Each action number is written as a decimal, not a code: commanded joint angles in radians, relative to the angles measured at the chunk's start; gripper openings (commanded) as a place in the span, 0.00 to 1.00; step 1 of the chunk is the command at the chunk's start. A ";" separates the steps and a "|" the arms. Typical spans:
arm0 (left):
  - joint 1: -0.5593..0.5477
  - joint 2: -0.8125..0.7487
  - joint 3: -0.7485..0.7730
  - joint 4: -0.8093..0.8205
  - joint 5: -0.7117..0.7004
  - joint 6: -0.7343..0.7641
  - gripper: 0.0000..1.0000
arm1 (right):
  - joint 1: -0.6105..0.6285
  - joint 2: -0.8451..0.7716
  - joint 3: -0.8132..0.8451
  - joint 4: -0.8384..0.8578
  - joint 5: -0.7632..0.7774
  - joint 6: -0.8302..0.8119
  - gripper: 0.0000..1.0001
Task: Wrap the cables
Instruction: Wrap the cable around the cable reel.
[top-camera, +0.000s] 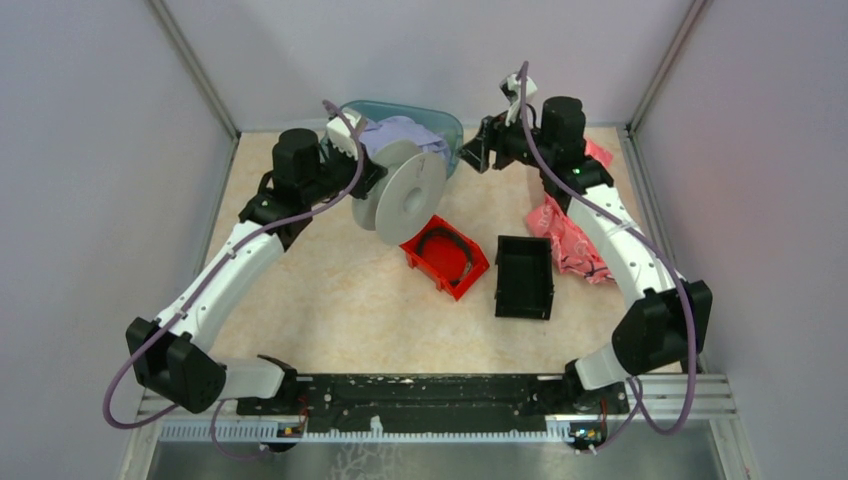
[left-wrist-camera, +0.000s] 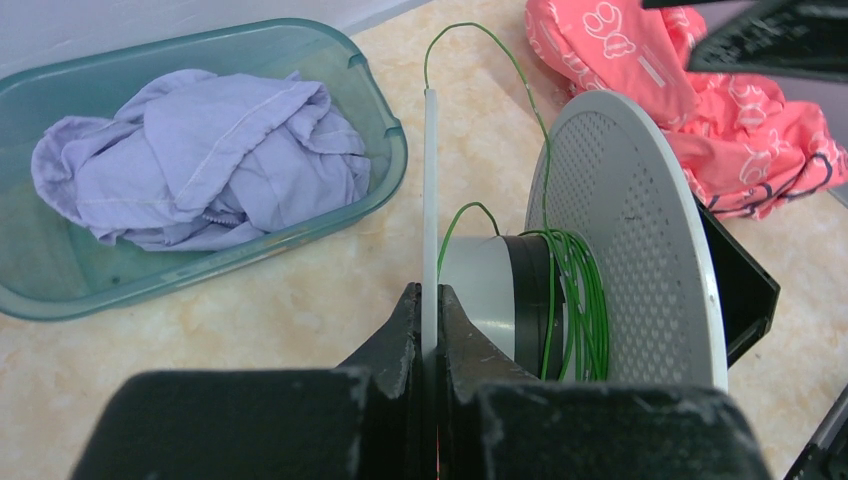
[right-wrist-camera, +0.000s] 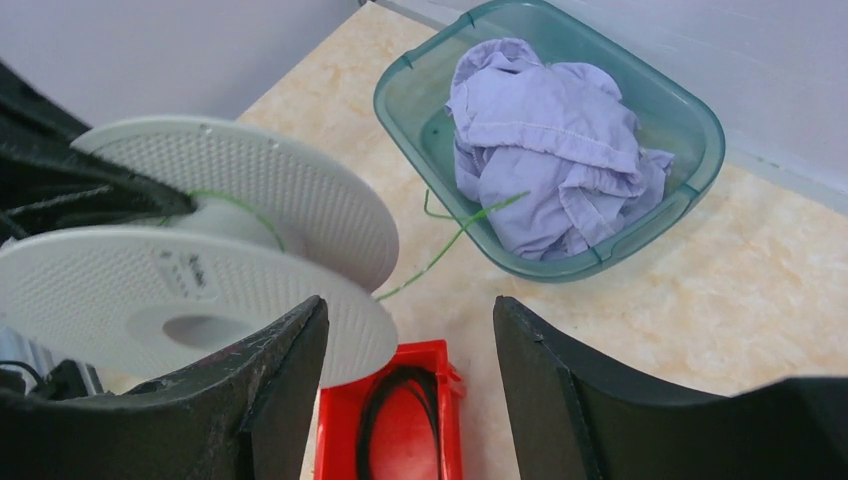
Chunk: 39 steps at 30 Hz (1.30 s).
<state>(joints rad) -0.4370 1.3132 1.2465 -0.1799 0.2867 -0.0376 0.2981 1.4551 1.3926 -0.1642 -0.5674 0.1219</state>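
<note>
A white spool (top-camera: 408, 192) is held on edge above the table at the back centre. My left gripper (left-wrist-camera: 430, 300) is shut on one thin flange (left-wrist-camera: 430, 180) of the spool; in the top view the left gripper (top-camera: 362, 172) is at the spool's left. Thin green wire (left-wrist-camera: 572, 290) is wound round the hub, next to a black band. A loose end (left-wrist-camera: 480, 35) arcs away over the table and also shows in the right wrist view (right-wrist-camera: 450, 245). I see no yellow or orange wire. My right gripper (right-wrist-camera: 408, 305) is open and empty, raised right of the spool (right-wrist-camera: 200, 280).
A teal basin (top-camera: 455, 135) with a lilac cloth stands at the back behind the spool. A red bin (top-camera: 445, 255) holding a black cable coil sits below the spool, with a black bin (top-camera: 524, 277) to its right. A pink cloth (top-camera: 565, 235) lies under the right arm.
</note>
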 joint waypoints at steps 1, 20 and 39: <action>-0.015 -0.037 0.011 0.073 0.074 0.061 0.00 | -0.002 0.053 0.087 0.017 0.024 0.076 0.63; -0.047 -0.024 0.019 0.065 0.100 0.091 0.00 | -0.001 0.258 0.206 -0.064 0.091 0.130 0.39; -0.037 -0.007 0.062 0.077 0.117 -0.064 0.00 | -0.012 0.127 -0.081 0.066 -0.083 -0.005 0.03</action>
<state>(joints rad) -0.4770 1.3136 1.2484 -0.1795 0.3599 -0.0307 0.2977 1.6859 1.3479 -0.2050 -0.5415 0.1860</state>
